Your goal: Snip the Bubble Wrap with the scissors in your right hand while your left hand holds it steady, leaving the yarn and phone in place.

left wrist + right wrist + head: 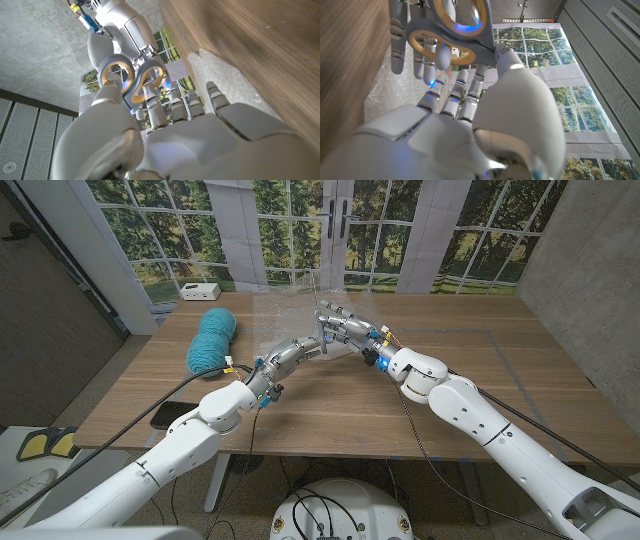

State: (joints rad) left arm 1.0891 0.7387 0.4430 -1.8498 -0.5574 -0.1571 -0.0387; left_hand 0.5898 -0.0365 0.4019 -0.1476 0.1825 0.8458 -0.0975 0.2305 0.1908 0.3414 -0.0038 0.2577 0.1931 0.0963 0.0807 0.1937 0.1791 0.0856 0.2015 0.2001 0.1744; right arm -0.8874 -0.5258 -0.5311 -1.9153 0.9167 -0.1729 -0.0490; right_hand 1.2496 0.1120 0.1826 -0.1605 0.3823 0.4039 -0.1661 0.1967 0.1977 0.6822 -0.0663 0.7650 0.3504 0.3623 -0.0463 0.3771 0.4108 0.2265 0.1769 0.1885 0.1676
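A clear sheet of bubble wrap (285,305) stands up off the middle of the table. My left hand (300,350) is part open in front of it, fingers by the scissors' loops. My right hand (352,335) faces it from the right and grips grey scissors (323,332) with yellow-lined loops (131,80) (452,30), fingers outside the loops. The blades are hidden, so whether they touch the bubble wrap (395,87) is unclear. Left of the hands lies a teal yarn skein (213,338). A black phone (170,414) lies by the table's front left edge.
A small white box (200,291) sits at the table's back left, near the window. The wooden table (480,370) has bare surface to the right and in front of the hands. Both arms' black cables trail toward the front edge.
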